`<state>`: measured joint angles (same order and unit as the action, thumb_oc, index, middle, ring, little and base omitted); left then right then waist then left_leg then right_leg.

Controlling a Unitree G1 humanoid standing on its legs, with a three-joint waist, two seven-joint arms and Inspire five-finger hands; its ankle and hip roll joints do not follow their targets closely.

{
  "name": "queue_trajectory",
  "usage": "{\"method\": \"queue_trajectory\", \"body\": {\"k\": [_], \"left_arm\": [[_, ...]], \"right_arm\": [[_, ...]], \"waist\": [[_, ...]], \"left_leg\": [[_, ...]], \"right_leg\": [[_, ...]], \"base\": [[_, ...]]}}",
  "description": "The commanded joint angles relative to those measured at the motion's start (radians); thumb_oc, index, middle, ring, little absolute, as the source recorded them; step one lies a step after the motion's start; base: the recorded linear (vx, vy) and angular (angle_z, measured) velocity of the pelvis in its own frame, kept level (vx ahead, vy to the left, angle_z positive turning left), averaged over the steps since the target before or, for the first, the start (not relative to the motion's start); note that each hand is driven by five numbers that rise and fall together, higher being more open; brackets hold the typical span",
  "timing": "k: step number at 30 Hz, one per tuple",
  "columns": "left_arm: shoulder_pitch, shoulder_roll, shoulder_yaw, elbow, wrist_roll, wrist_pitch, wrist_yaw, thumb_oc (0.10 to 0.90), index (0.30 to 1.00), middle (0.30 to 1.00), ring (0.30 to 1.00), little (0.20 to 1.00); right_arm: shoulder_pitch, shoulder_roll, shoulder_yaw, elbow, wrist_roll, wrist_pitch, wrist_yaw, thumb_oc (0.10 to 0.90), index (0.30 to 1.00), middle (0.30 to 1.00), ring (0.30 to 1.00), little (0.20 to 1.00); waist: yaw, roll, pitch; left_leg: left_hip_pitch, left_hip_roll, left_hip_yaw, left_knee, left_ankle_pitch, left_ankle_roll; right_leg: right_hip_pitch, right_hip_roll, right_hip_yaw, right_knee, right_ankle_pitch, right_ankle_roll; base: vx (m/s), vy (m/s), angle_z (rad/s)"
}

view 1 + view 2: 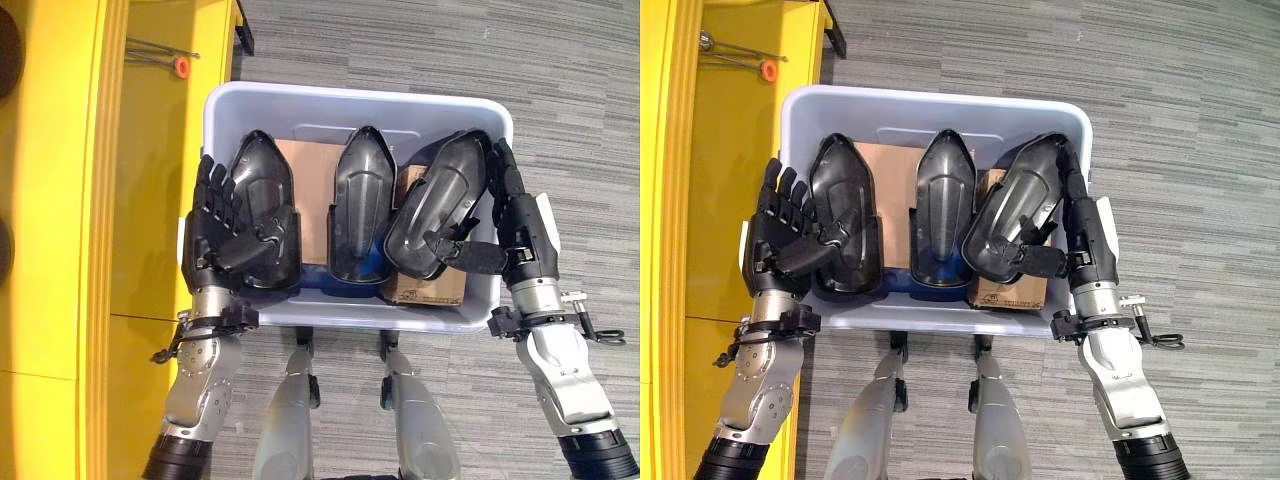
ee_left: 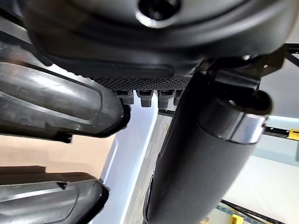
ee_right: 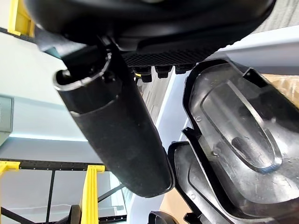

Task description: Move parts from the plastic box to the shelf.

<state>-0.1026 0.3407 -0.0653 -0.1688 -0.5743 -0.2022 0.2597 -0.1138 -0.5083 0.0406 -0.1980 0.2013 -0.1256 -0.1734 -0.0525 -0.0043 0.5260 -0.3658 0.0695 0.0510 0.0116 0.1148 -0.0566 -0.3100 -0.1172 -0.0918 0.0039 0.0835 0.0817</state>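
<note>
I'm seeing the left hand (image 1: 225, 232) open at the plastic box (image 1: 358, 110) wall, thumb inside, right hand (image 1: 508, 232) seemingly doing likewise, three black parts (image 1: 360, 205) sitting inside, yellow shelf (image 1: 60, 200) left.

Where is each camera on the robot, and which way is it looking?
Left eye view: on the head, looking down at the plastic box and both hands.
Right eye view: beside it, same scene; left hand, right hand.
Left wrist view: on the left wrist, looking along its hand at a black part.
Right wrist view: likewise, right black part.
All share the box.
</note>
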Motion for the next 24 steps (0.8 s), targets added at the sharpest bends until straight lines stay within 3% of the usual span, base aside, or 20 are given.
{"method": "queue_trajectory", "body": {"k": [1,24], "left_arm": [[-0.008,0.053,0.071,-0.141,0.058,-0.112,0.015,0.9,1.0,1.0,1.0,1.0],[-0.005,0.069,0.049,-0.144,0.09,-0.116,0.057,0.9,1.0,1.0,1.0,1.0]], "right_arm": [[-0.011,-0.01,0.008,-0.152,0.011,-0.097,-0.012,0.9,1.0,1.0,1.0,1.0],[-0.017,-0.04,0.164,-0.145,-0.105,-0.06,0.004,0.9,1.0,1.0,1.0,1.0]], "waist": [[-0.017,-0.036,-0.083],[-0.008,-0.038,-0.057]], "left_leg": [[-0.038,0.03,0.059,0.154,-0.131,-0.011],[-0.041,0.022,0.061,0.162,-0.129,-0.006]], "right_leg": [[-0.029,-0.054,0.027,0.118,-0.107,0.039],[-0.023,-0.067,0.025,0.115,-0.099,0.043]], "base": [[0.0,0.0,0.0],[0.0,0.0,0.0]]}}
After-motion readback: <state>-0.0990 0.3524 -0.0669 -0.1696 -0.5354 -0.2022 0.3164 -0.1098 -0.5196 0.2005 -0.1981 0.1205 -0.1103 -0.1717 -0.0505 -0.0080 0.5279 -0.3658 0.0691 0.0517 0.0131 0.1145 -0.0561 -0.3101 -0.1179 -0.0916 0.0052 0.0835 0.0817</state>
